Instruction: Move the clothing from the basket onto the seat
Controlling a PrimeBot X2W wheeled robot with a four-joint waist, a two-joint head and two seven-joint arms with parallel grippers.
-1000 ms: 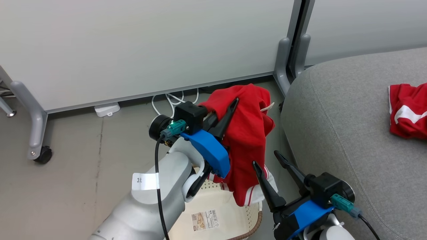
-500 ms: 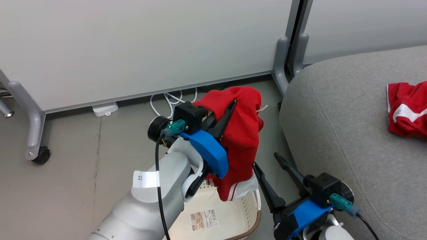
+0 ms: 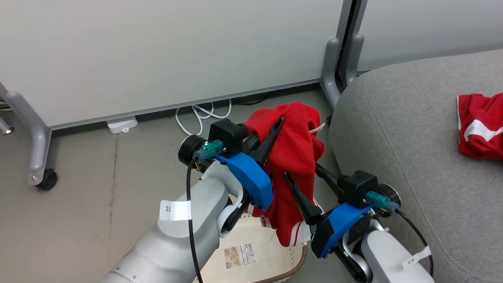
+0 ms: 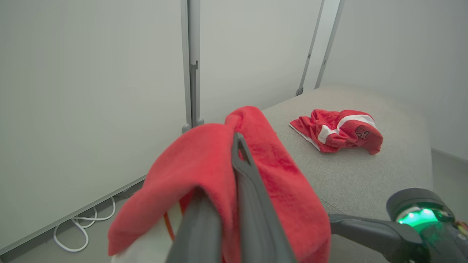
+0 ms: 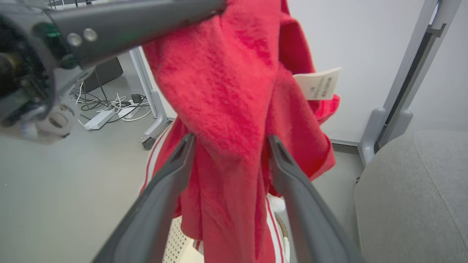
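Observation:
My left gripper (image 3: 275, 127) is shut on a red garment (image 3: 292, 165) of the clothing and holds it up above the basket (image 3: 292, 265), whose cream wall and brown rim show at the bottom. The fabric drapes over the left fingers (image 4: 252, 190) and hangs down with its white-striped hem near the basket rim. My right gripper (image 3: 301, 171) is open, its fingers (image 5: 179, 164) standing either side of the hanging garment (image 5: 226, 91). The grey seat (image 3: 393, 129) lies to the right, with another red and white garment (image 3: 479, 125) resting on it.
Grey partition panels stand behind, with a centre post (image 3: 334, 59) by the seat's corner and a castered leg (image 3: 47, 181) at the left. White cables (image 3: 200, 116) and a power strip (image 3: 122, 124) lie on the floor along the panel base.
My right gripper has moved left, so its open fingers now straddle the hanging garment. The left gripper still holds the garment up, shifted slightly right.

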